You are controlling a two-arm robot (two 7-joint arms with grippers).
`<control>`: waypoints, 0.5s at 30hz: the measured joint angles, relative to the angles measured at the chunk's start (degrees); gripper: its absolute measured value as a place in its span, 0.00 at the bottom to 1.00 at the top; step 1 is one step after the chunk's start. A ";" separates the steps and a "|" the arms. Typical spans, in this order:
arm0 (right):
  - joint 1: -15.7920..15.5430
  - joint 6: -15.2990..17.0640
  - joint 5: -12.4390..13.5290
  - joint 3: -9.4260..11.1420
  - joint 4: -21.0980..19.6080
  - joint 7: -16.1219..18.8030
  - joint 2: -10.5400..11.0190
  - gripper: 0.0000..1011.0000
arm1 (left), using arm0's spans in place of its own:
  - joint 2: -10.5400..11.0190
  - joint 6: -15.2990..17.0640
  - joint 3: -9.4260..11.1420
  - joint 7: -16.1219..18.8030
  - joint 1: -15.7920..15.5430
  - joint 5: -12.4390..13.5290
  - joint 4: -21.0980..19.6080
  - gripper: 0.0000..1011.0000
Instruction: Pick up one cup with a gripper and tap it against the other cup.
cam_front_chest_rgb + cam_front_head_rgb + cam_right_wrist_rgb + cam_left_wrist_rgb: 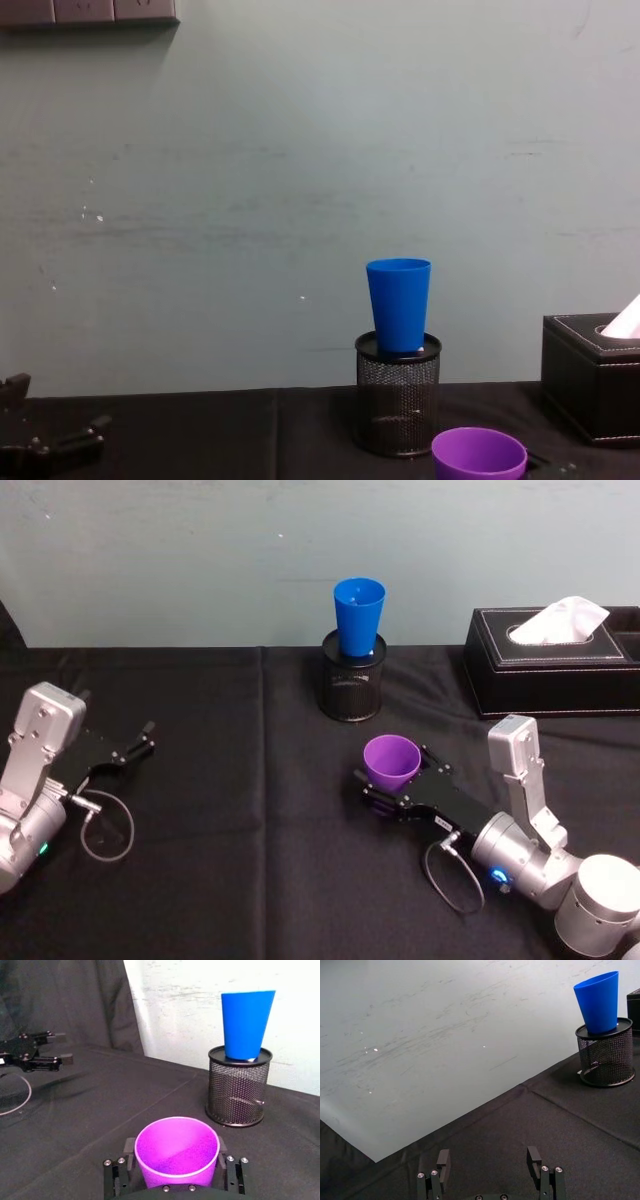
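At the far left of the worktop [250, 870], which is draped in black cloth, the left end effector [138, 742] lies low on its silver-grey arm. It is released: the left wrist view shows its two black fingers [443, 1159] spread wide with bare cloth between them. It holds nothing and is well apart from both cups. The chest view catches it at the lower left corner [48, 440].

Toward the middle, at the back near the pale wall [200, 560], a black mesh pen holder [352, 688] stands upside down. The blue cup [359, 615] stands on top of it, narrow base down and wide rim up, rising well above the holder. From the chest view the blue cup [399, 305] stands straight on the holder [397, 405].

Nearer the robot and slightly to the right, the purple cup [390, 762] is upright with its open mouth up, apart from the blue cup and the holder. The right end effector [398, 780] is closing around it. In the right wrist view the cup [177, 1152] sits between the two fingers [129, 1146], which are at opposite sides of its wall. Whether its base rests on the cloth cannot be told.

At the back right, a black tissue box [555, 675] has a white tissue poking out of its top.
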 joint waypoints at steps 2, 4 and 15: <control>-0.01 0.22 -0.09 0.28 -0.21 -0.05 -0.07 0.94 | 0.00 0.00 0.00 0.00 0.00 0.00 0.00 0.99; -0.05 0.46 -0.26 0.51 -0.40 -0.12 -0.13 0.88 | 0.00 0.00 0.00 0.00 0.00 0.00 0.00 0.99; -0.60 2.53 -0.86 2.32 -1.46 -0.24 -0.73 0.73 | 0.00 0.00 0.00 0.00 0.00 0.00 0.00 0.99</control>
